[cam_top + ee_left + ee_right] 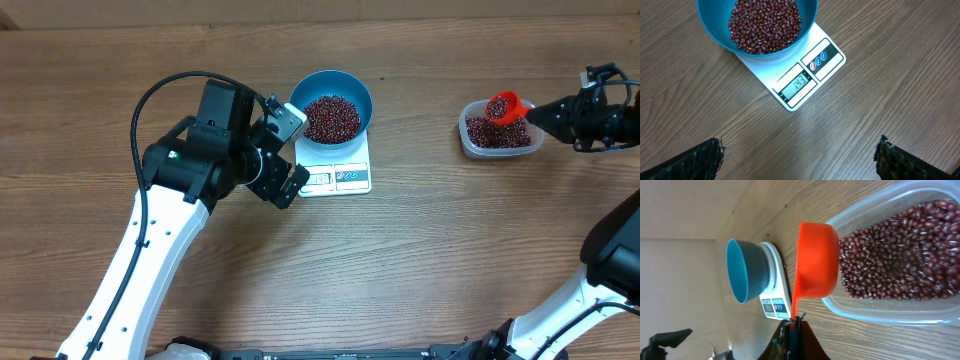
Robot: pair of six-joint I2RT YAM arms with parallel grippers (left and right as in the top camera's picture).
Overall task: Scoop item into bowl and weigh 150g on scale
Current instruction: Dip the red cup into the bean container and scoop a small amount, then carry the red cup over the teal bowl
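Note:
The blue bowl stands on the white scale, holding a heap of dark red beans. In the left wrist view the bowl and beans show from above, and the scale has a display reading 143. My left gripper hangs open just left of the scale, its fingers wide apart over bare wood. My right gripper is shut on the handle of a red scoop, held over the clear tub of beans. The scoop seems to carry beans.
The clear tub sits at the right of the table, well apart from the scale. In the right wrist view the bowl and scale lie beyond the scoop. Wood tabletop stretches between and in front of both.

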